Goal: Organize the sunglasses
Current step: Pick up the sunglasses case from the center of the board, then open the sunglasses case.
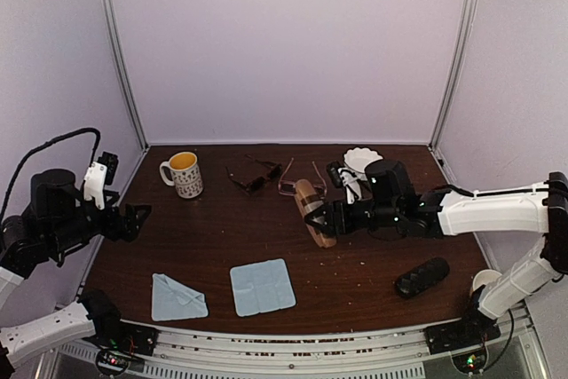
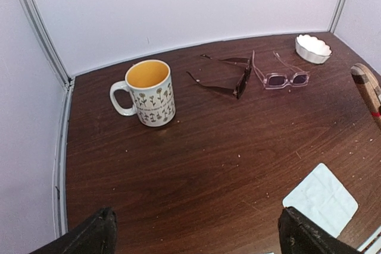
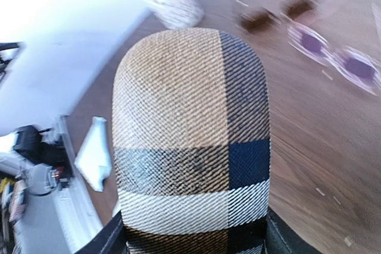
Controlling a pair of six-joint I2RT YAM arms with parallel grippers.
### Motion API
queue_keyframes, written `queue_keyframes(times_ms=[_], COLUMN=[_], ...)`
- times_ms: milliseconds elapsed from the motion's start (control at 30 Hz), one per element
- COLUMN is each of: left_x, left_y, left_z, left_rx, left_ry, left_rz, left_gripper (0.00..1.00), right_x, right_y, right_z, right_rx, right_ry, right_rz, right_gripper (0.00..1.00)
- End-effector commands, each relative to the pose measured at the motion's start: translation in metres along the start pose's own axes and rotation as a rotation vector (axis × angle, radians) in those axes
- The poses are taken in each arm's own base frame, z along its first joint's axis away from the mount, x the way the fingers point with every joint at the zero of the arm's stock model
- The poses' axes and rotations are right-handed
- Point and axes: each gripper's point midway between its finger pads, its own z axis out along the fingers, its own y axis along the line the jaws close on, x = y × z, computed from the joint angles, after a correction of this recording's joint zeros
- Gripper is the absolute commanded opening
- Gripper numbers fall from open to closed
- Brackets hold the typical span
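- Right wrist view: the right claw [image 3: 190,239] is clamped on the tan striped case [image 3: 190,129]. A dark finger sits against each flank at the bottom edge, and the case's rounded end fills most of the frame.
- The grip runs across the case's width near one end. My judgement is that this is for carrying or turning the case toward the glasses.
- I cannot tell from above whether the case is lifted or rests on the table [image 1: 204,246]. In the left wrist view its end shows tilted at the right edge, cut off by the frame.
- No seam or opening shows on the case, so it reads as closed.
- Just beyond the case lie the pink-framed glasses [image 1: 297,182], arms unfolded, on the table toward the back.
- The dark sunglasses [image 1: 255,177] lie just beside them, arms also open. I cannot tell whether the two pairs touch.
- Neither pair is in a case, so the organizing looks barely begun.
- The left claw [image 2: 197,221] stands with jaws wide apart and nothing between them. It hovers at the table's left edge, well apart from both pairs, and is moving slowly.
- Farther out are a mug [image 1: 182,173] at back left and a white dish [image 1: 362,160] at back right.
- A black case [image 1: 422,277] lies at front right, and two pale blue cloths [image 1: 263,286] lie near the front edge.
- Hidden: the right arm covers the table beside the dish.
- In the right wrist view everything behind the case is blurred, and the glasses are only smears.
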Motion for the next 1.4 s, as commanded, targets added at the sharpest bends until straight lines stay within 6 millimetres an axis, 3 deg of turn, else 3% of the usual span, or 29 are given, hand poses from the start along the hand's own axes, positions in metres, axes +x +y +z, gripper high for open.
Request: queue_keyframes(times_ms=[0,133,433,633,800,933,1100,1233,1367], left_x=[-0.028,-0.040,-0.052,-0.071,-0.078,-0.086,-0.095,-0.108,-0.130], left_y=[-0.011,-0.045,-0.129,-0.166,-0.193,-0.204,-0.202,-0.198,-0.190], left_z=[-0.008,-0.007,0.012,0.019,0.028,0.020,0.014,0.007,0.002], left_rx=[0.067,0.254,0.694,0.905,0.972,1.004,0.970,0.937,0.863], left_ry=[-0.113,-0.136,-0.140,-0.205,-0.187,-0.169,-0.142,-0.220,-0.325], left_rz=[-0.019,-0.017,-0.021,-0.042,0.007,0.090,0.212,0.310,0.386], left_gripper=[0.98,0.98,0.98,0.98,0.97,0.97,0.98,0.98,0.98], right_x=[-0.046,-0.052,-0.040,-0.032,-0.026,-0.025,-0.030,-0.057,-0.093], right_y=[0.071,0.094,0.091,0.097,0.100,0.101,0.106,0.117,0.142], right_z=[-0.010,-0.015,-0.020,-0.033,-0.030,-0.024,-0.027,-0.036,-0.040], right_rx=[-0.297,-0.406,-0.415,-0.456,-0.458,-0.444,-0.432,-0.398,-0.364], right_ry=[-0.167,-0.211,-0.236,-0.268,-0.273,-0.280,-0.330,-0.392,-0.360], right_rz=[-0.142,-0.188,-0.207,-0.222,-0.245,-0.255,-0.301,-0.386,-0.571], right_gripper=[0.37,0.35,0.31,0.31,0.27,0.21,0.20,0.20,0.23])
